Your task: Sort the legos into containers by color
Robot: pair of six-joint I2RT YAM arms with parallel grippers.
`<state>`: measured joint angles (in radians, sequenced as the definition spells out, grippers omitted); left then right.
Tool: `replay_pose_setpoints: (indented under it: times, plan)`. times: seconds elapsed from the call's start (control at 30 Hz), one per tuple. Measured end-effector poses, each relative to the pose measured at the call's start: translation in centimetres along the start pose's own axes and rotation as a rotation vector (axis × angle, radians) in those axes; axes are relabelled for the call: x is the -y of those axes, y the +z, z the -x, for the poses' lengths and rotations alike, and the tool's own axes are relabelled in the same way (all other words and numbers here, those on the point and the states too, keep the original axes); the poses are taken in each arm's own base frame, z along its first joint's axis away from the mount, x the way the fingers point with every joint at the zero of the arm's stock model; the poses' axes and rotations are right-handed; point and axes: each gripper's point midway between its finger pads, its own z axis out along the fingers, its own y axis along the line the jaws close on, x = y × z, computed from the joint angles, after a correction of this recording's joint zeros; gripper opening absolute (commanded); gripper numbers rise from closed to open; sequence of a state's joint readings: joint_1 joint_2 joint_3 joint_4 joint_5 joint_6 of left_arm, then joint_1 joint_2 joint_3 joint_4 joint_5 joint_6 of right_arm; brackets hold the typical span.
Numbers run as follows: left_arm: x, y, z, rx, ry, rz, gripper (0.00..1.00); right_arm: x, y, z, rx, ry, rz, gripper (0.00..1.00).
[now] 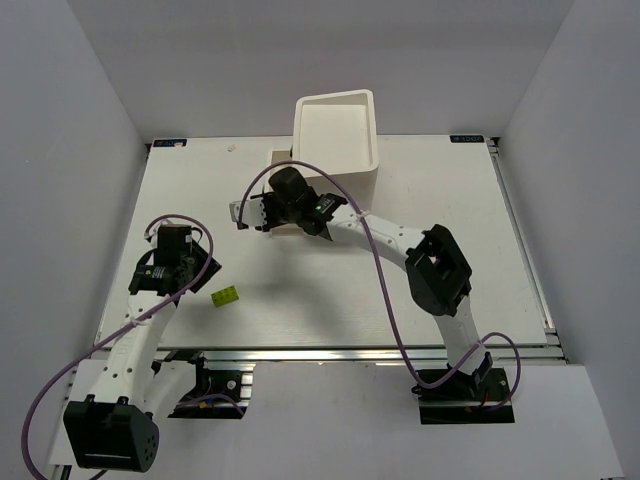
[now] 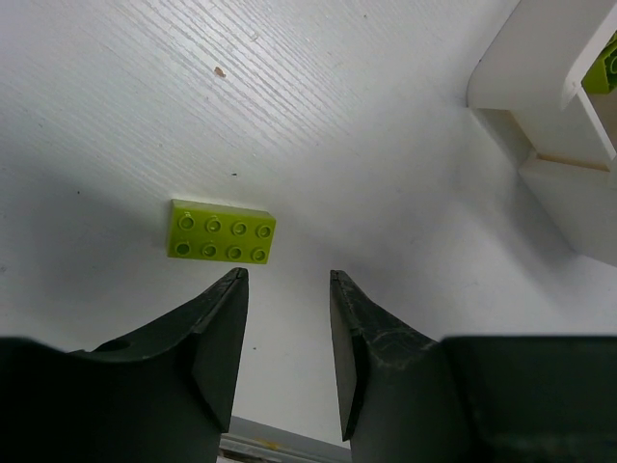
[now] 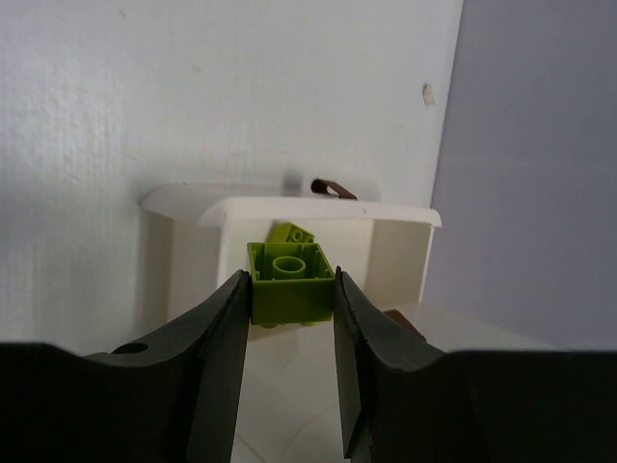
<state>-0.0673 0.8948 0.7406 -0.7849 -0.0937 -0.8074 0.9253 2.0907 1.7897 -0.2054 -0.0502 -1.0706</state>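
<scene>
lime-green held brick (image 3: 291, 287): pinched at its two sides by the dark fingers of the right gripper (image 3: 289, 280), studs facing away from the camera. it hangs over an open white drawer (image 3: 410, 251). a second lime brick (image 3: 292, 232) lies tilted inside that drawer, just behind the held one. a dark brown knob (image 3: 333, 188) shows past the drawer's far wall.

top view: the right arm reaches across to the left front of the white cabinet (image 1: 335, 140), which stands at the far edge of the table (image 1: 420, 200).

loose lime brick (image 2: 221, 231): a flat two-by-four piece, studs up, lying on the table. it is ahead of the left gripper (image 2: 286, 285) and a little to its left, apart from both fingertips. that gripper's fingers are spread, with only bare table between them. from above, this brick lies near the table's near edge, just beside the left gripper and well apart from the cabinet.

left wrist view, right margin: part of the cabinet, with a sliver of lime brick in a pulled-out drawer.
</scene>
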Motion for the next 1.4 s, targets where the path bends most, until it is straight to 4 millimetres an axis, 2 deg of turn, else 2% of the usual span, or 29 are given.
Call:
replay_pose_setpoints:
  times: [0.27, 0.47, 0.53, 0.57, 0.6, 0.7, 0.8, 0.97, 1.1, 1.2, 1.23, 1.3, 1.4]
  plan:
    - [0.0, 0.3, 0.0, -0.003, 0.023, 0.001, 0.5, 0.4, 0.4, -2.9, -0.159, -0.126, -0.072, 0.0]
    - [0.0, 0.6, -0.1, -0.014, 0.044, 0.006, 0.5, -1.0, 1.5, -4.8, -0.236, -0.195, -0.1, 0.0]
    - [0.1, 0.5, 0.1, -0.011, 0.05, 0.003, 0.5, -1.9, 2.1, -5.4, -0.255, -0.211, -0.087, 0.19]
    - [0.2, 0.4, 0.2, -0.008, 0.052, 0.0, 0.5, -2.2, 2.3, -5.8, -0.268, -0.219, -0.081, 0.32]
    - [0.2, 0.4, 0.2, -0.006, 0.055, -0.002, 0.51, -2.2, 2.4, -5.9, -0.275, -0.225, -0.088, 0.51]
    - [0.3, 0.3, 0.3, -0.005, 0.06, -0.003, 0.57, -1.8, 2.4, -5.9, -0.279, -0.22, -0.103, 0.73]
    - [0.3, 0.1, 0.3, -0.009, 0.06, -0.003, 0.62, -0.9, 2.3, -5.3, -0.268, -0.21, -0.128, 0.79]
    - [0.7, -0.1, 0.3, -0.033, 0.023, 0.003, 0.63, -1.3, 2.2, -5.2, -0.26, -0.172, -0.093, 0.78]
    - [1.1, 0.2, 0.3, -0.085, -0.04, 0.059, 0.62, 0.3, 1.7, -3.5, -0.208, -0.091, -0.1, 0.7]
    - [1.2, 0.5, -0.1, -0.132, -0.1, 0.107, 0.6, 2.1, 1.0, -1.4, -0.128, -0.004, -0.103, 0.69]
    - [1.3, 0.6, -0.3, -0.15, -0.123, 0.12, 0.6, 2.8, 0.7, -0.4, -0.088, 0.028, -0.1, 0.71]
    - [1.3, 0.9, -0.9, -0.191, -0.166, 0.152, 0.61, 3.7, -0.5, 1.6, 0.0, 0.089, -0.074, 0.87]
    - [0.6, 1.2, -2.1, -0.249, -0.221, 0.216, 0.65, 3.9, -3.5, 4.1, 0.118, 0.152, -0.002, 0.89]
